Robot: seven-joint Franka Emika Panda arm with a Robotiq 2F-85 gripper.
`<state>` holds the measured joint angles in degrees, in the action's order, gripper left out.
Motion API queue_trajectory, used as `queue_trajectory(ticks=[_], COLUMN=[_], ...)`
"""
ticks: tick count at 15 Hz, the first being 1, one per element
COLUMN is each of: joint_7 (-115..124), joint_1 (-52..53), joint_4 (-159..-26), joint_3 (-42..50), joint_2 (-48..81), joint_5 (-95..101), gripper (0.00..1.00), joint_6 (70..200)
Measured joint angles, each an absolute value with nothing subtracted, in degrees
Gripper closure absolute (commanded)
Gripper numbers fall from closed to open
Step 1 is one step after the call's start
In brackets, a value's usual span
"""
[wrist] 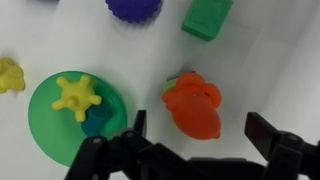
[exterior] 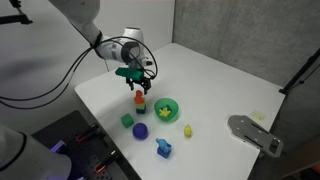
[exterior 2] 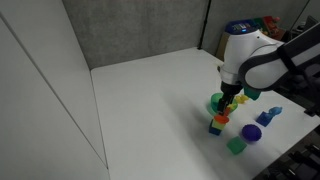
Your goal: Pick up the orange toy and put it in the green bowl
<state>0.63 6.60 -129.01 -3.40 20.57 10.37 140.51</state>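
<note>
The orange toy (wrist: 195,105) sits on a stack of coloured blocks, just right of the green bowl (wrist: 45,125) in the wrist view. It also shows in both exterior views (exterior: 140,100) (exterior 2: 221,119). The green bowl (exterior: 166,110) holds a yellow spiky toy (wrist: 77,97) and a small blue piece. My gripper (wrist: 200,140) is open and hangs right above the orange toy, one finger on each side of it, not touching it. It also shows in both exterior views (exterior: 137,84) (exterior 2: 232,98).
A dark green cube (exterior: 127,120), a purple ball (exterior: 141,130), a blue toy (exterior: 163,148) and a small yellow toy (exterior: 187,130) lie around the bowl. A grey flat object (exterior: 255,133) lies at the table's edge.
</note>
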Motion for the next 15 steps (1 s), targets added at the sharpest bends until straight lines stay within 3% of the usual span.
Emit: queue_trajectory(ticks=[7, 15], joint_7=[0.8, 0.9], joint_1=[7.7, 7.4], joint_4=[-127.2, -123.4], joint_3=[-3.1, -2.8], joint_2=[23.2, 20.5], joint_5=[10.4, 10.1], gripper=[0.79, 0.87], joint_6=[140.2, 135.0])
